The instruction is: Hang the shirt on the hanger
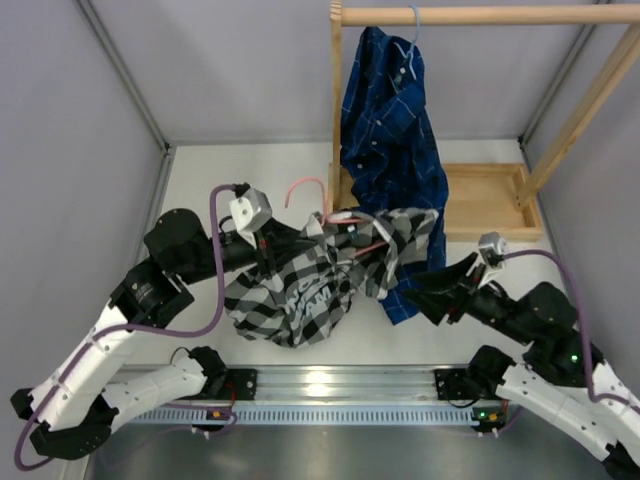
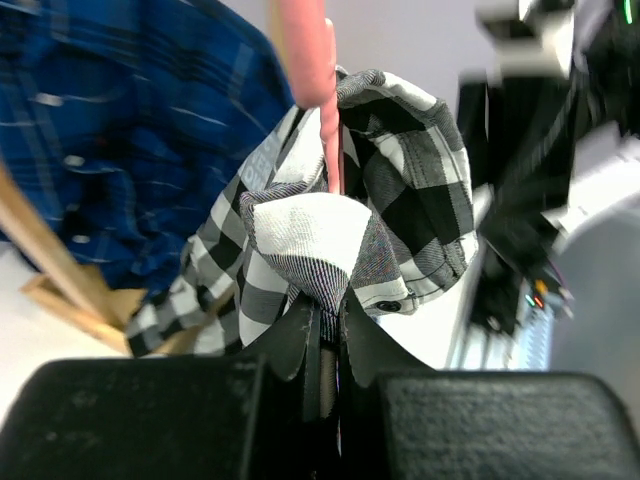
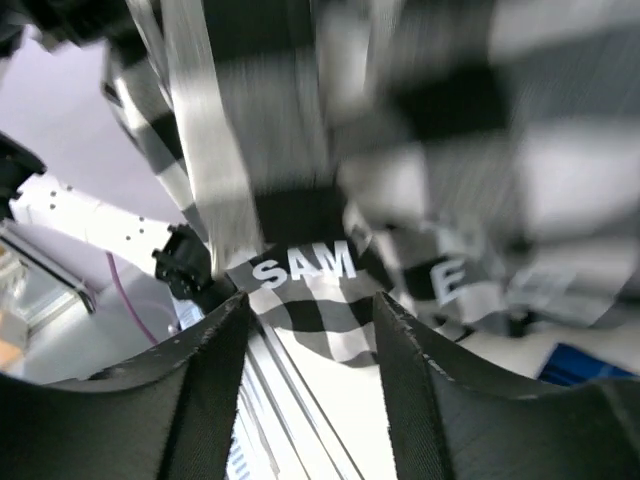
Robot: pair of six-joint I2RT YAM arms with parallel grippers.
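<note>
— So, where do things stand?

— The left gripper (image 2: 325,350) is pinched tight on a fold of the shirt (image 1: 300,290), right where the hanger (image 1: 305,186) wire runs into the cloth. Whether the wire is in the pinch too, I cannot tell. The shirt hangs bunched over the middle of the table (image 1: 200,180), just near of the blue shirt (image 1: 385,120), and the pink hook pokes out on the far side.

— And the right gripper (image 3: 310,350)?

— Its fingers are parted with nothing between them. The lettered cloth sits just past the tips.

— What worries you?

— The cloth looks wadded on the wire rather than spread. If the right side closes on a thick bunch or drags rightward too hard, the collar could slip off, or the hanger could twist in the left's hold. The blue shirt's tail overlaps the checked one and may snag.
</note>
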